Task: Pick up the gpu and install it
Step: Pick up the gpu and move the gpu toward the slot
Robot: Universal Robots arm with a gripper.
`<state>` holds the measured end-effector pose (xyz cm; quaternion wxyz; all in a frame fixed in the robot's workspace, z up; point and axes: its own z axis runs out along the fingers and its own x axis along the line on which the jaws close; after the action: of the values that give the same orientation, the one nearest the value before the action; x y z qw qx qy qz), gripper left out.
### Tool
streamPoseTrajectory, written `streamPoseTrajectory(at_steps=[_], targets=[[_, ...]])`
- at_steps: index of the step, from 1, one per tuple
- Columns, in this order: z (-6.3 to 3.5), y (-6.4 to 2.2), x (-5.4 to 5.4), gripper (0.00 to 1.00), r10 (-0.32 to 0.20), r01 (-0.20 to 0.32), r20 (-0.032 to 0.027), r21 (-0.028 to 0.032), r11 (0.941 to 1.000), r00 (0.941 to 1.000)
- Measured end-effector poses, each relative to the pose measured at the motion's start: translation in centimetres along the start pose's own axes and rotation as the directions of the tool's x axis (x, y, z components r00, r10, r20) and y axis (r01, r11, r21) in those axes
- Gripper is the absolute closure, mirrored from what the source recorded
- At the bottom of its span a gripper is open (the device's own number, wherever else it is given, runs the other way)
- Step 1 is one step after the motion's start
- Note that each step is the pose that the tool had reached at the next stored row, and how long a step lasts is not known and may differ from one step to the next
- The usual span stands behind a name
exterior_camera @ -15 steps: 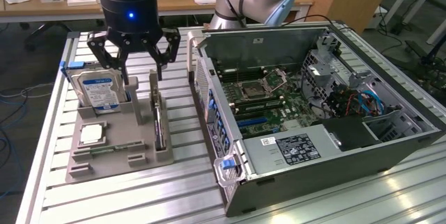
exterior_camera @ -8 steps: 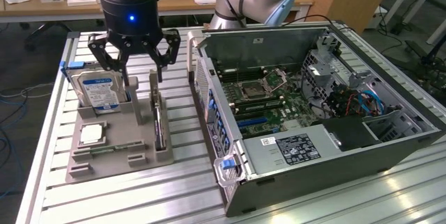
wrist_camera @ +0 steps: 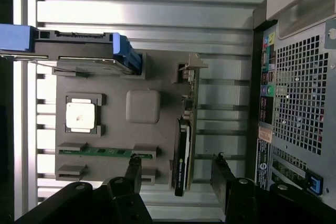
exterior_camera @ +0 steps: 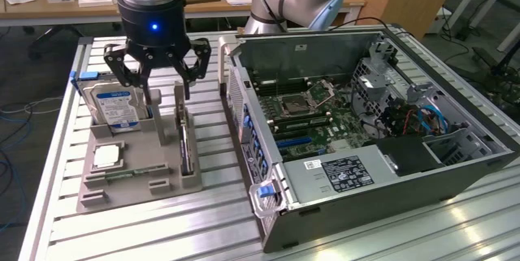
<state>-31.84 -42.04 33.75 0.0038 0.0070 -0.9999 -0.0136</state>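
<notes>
Now the jaws are hanging wide open over the grey holder (exterior_camera: 146,145), gripping nothing. One finger (wrist_camera: 134,171) is sitting on each side of the gpu (exterior_camera: 185,145), apart from it. The gpu is standing on its long edge in the holder's slotted posts, on the side nearest the computer case (exterior_camera: 366,121).

Crowding it on the exterior view's left, a hard drive (exterior_camera: 114,106) is standing upright in its own slot, close to the other finger. A processor chip (exterior_camera: 107,156) and a green memory stick (exterior_camera: 130,173) are lying lower in the holder, well clear. The case is lying open on the slatted tabletop (exterior_camera: 122,236) just beside the holder, its motherboard (exterior_camera: 317,112) facing up among cables and brackets.

From the exterior view the gpu is showing edge-on, so its face is hard to read. In the wrist view the hard drive and the case are running off the frame.
</notes>
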Motion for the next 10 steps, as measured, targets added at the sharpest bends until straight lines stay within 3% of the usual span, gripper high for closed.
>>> streamPoseTrajectory(at_steps=[3, 10], targets=[[0.20, -0.05, 0.00, 0.35, 0.000, 0.000, 0.0041, 0.0009, 1.0000, 1.0000], [0.49, -0.07, 0.00, 0.35, 0.000, 0.000, 0.0054, 0.0046, 1.0000, 1.0000]])
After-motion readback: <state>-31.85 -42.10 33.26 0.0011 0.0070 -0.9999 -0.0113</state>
